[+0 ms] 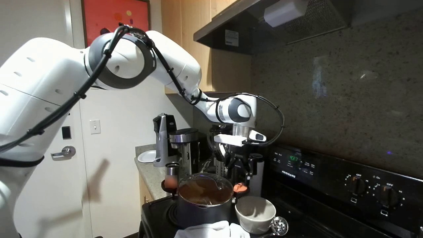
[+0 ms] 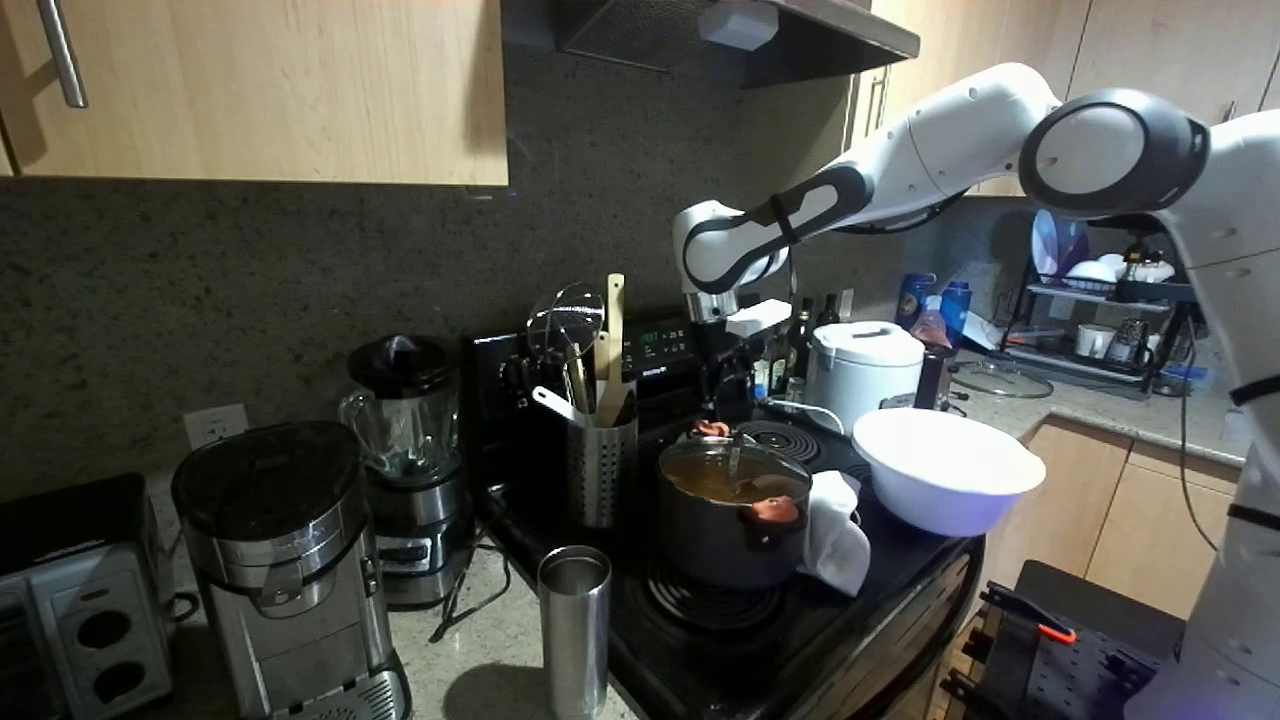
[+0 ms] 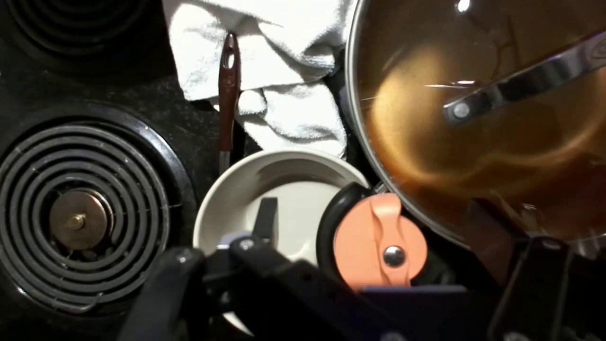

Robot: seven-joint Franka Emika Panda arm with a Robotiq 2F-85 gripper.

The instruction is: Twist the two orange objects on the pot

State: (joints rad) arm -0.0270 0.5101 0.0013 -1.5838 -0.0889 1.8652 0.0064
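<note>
At left in an exterior view, toward the front edge of the stove [image 2: 680,670], the front orange knob [image 1: 171,181] sits at the side of the pot [image 1: 202,215]. Nothing seems to brace the pot, so a twist could drag it round. Toward the back edge, the gripper [image 3: 378,218] hangs with jaws apart over the back orange knob [image 1: 240,187]; lowered off-centre, it could scrape the glass lid [image 3: 402,76]. Just right of that knob stands the bowl [image 1: 254,221]; a descending jaw could catch its rim.
</note>
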